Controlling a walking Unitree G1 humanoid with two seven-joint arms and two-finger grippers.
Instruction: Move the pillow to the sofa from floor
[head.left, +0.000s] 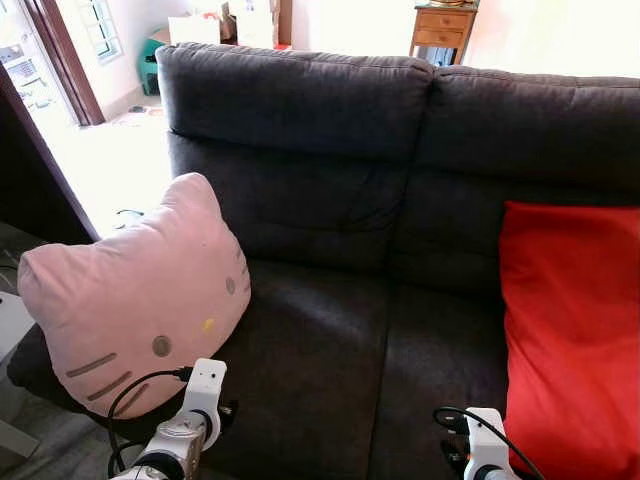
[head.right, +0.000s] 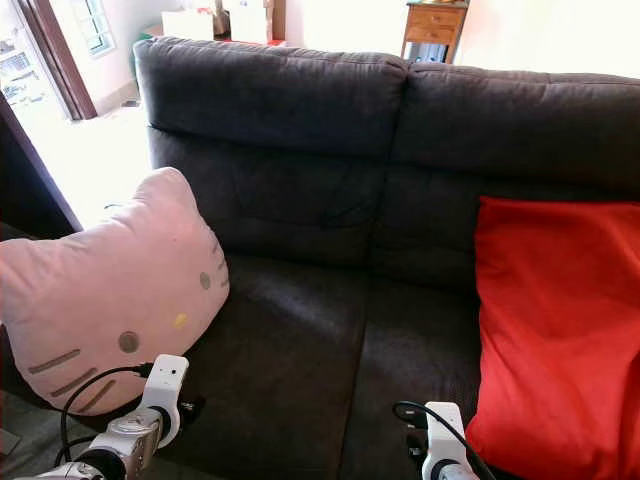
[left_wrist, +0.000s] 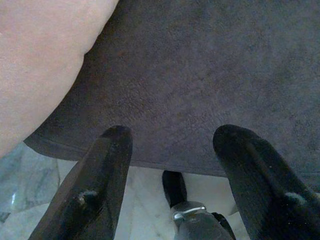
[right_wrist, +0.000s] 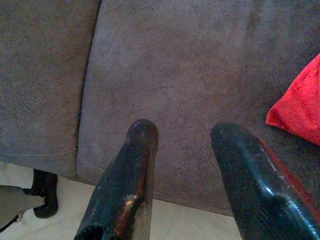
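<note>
Left eye view: dark grey sofa (head.left: 330, 330) seen from the front and above. Pink cat-face pillow (head.left: 135, 295) propped on the seat at the left end, leaning outward past the seat's edge, off the floor. Red cushion (head.left: 575, 340) standing at the right end against the backrest, well apart from the pink one. Bare seat between them. Silver left arm (head.left: 185, 425) low in the picture, just below the pillow's lower edge. Silver right arm (head.left: 485, 445) low at right, near the red cushion. Wooden cabinet (head.left: 443, 28) behind the sofa, bright doorway at far left.

Right eye view: same scene, slightly shifted; nothing further to add.

Left wrist view: left gripper (left_wrist: 172, 150) with both black fingers spread apart, holding nothing, hovering over the seat's front edge. Pink fabric at one corner, close to one finger but not touching. Pale floor (left_wrist: 145, 190) below.

Right wrist view: right gripper (right_wrist: 182, 140) likewise parted and empty, over the seat, red cushion corner nearby.

Handling, as judged: light, soft, easily squashed, not fragile; plush cover unlikely to slip. Best taken by pinching a thick fold at an ear or the lower rim, or pressed between both grippers. Placement looks done, though overhanging and possibly prone to tipping off.
</note>
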